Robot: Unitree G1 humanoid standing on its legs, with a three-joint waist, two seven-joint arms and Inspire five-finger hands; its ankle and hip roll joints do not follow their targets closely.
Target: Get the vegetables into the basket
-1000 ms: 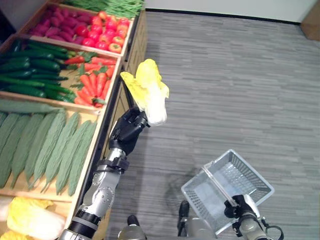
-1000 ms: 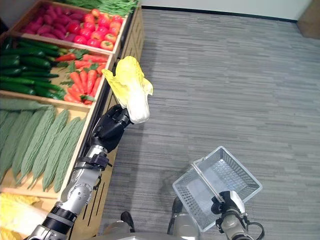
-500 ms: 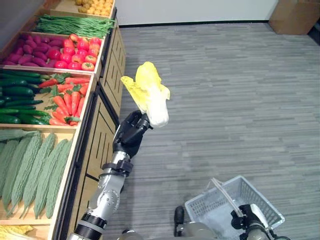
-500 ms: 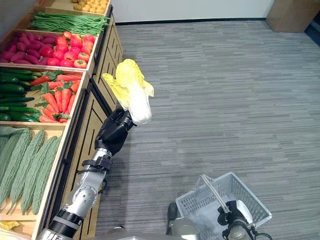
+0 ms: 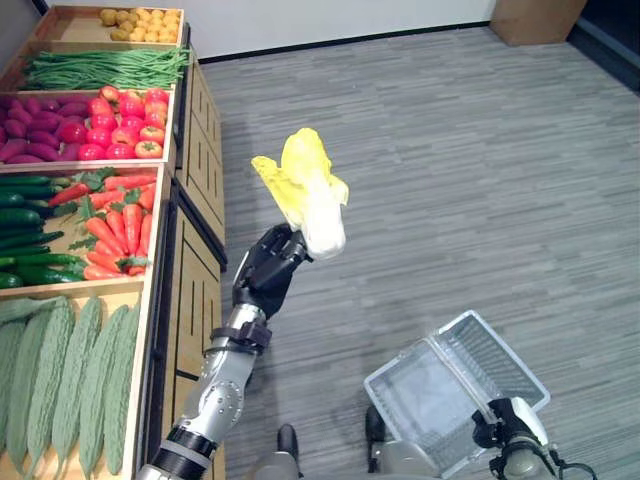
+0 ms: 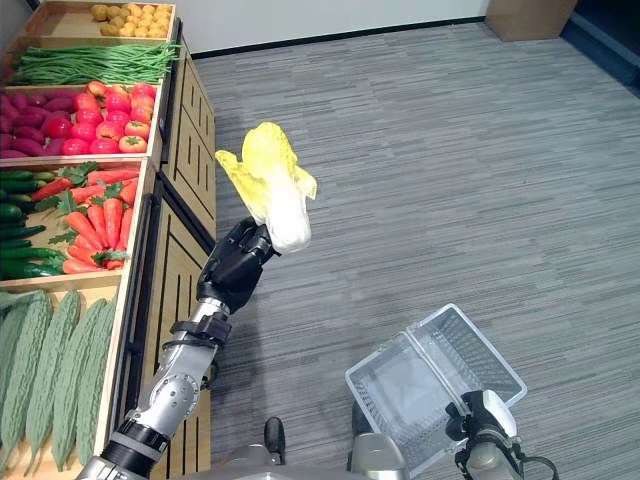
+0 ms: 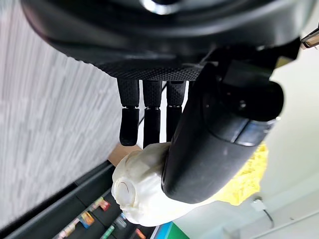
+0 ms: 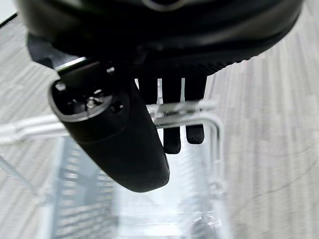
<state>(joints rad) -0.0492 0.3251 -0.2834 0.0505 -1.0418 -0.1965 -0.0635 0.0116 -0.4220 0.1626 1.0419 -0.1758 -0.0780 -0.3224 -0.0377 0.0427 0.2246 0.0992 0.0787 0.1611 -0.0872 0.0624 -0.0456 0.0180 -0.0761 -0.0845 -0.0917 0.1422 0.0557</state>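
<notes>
the left hand (image 5: 268, 277) gripped a yellow cabbage (image 5: 305, 194) above the floor; the right hand (image 5: 505, 427) curled round the basket (image 5: 455, 386) handle; no writing was legible.

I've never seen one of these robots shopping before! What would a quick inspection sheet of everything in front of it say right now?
Surface: grey carpet floor; wooden produce stand along the robot's left.
Job's things: yellow-white cabbage held up in the air over the floor, beside the stand; clear plastic basket with nothing in it, lower on the robot's right.
Clutter: nothing seen on the floor.
Robot hands: left robot hand curled round the cabbage's white base; right robot hand curled round the basket's handle.
Cables: black cable looped at the right robot wrist.
Surroundings: stand bins hold carrots, tomatoes, green beans, cucumbers and bitter gourds; wooden box at the far wall.
</notes>
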